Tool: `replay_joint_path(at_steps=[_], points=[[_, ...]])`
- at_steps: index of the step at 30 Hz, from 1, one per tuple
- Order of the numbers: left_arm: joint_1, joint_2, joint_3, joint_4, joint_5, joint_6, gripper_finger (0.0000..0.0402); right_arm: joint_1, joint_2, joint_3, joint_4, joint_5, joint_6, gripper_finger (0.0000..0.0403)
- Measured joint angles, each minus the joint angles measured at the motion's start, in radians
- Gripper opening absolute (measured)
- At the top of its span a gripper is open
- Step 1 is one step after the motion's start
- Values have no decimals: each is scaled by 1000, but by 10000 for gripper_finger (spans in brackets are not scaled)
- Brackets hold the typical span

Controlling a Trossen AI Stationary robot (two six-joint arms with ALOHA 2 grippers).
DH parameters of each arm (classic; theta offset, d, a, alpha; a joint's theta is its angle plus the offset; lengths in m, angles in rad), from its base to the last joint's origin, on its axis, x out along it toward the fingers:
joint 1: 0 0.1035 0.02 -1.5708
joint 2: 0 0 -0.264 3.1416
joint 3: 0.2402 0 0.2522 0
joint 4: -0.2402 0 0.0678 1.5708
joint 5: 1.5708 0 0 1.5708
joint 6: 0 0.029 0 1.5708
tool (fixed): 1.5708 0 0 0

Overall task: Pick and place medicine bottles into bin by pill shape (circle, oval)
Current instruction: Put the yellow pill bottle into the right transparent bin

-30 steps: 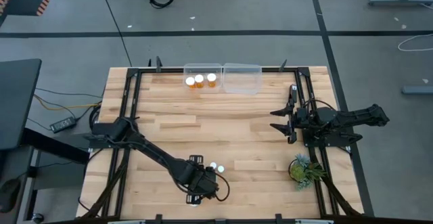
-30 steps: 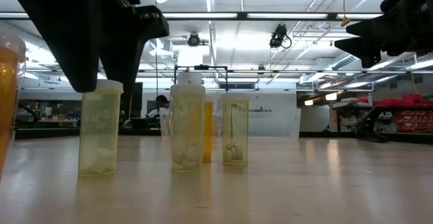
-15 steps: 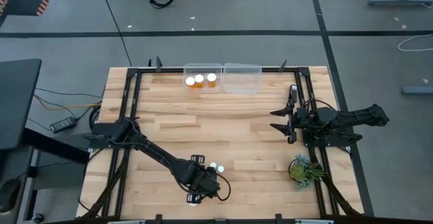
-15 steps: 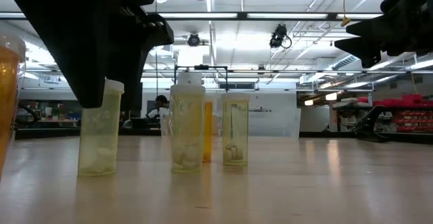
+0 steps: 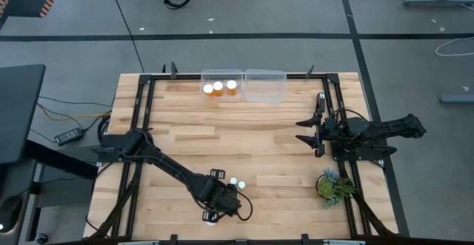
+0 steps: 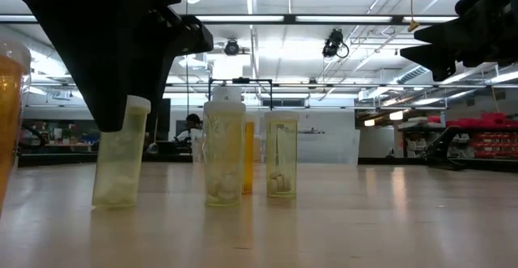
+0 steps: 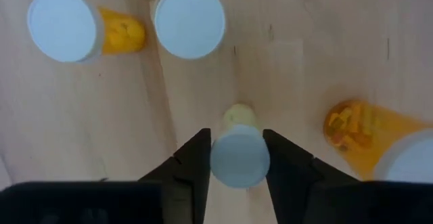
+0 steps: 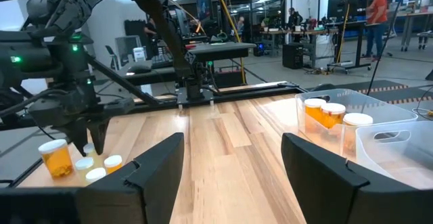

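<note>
My left gripper (image 5: 224,198) stands near the table's front edge, pointing down, shut on a small pale pill bottle (image 6: 117,167) with a white cap (image 7: 237,158). Other white-capped bottles stand around it: two (image 7: 62,25) (image 7: 189,19) on one side, and an orange one (image 7: 369,132) on the other. In the low view, two pale bottles (image 6: 224,151) (image 6: 281,155) stand upright on their bases. Three orange bottles (image 5: 218,88) stand in the left clear bin (image 5: 211,73). My right gripper (image 5: 307,130) hangs open and empty over the table's right side. My left gripper pinches the small bottle's white cap (image 7: 220,160) between its two fingers (image 7: 193,166), coming from above and pointing down. The bottle hangs tilted below the fingers, its base (image 6: 113,203) at the table top; whether it is clear of the wood I cannot tell.
Two clear bins (image 5: 265,86) stand side by side at the far edge. A green plant (image 5: 333,184) stands at the front right. A black frame (image 5: 144,89) runs along the table's sides. Bare wood lies between the bottles and the bins.
My left gripper has come down a little over the small bottle, covering its cap. The bottle has tipped from upright to slightly tilted, its top leaning toward the neighbouring bottles while its base stays about where it was.
</note>
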Motion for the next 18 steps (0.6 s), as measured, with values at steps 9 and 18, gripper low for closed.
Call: replay_joint_path(at_steps=[9,18], points=[[38,0,7,-117,0,34,133,0,0,0,0,0,0,255],[113,-3,117,-210,-23,162,130,0,0,0,0,0,0,255]])
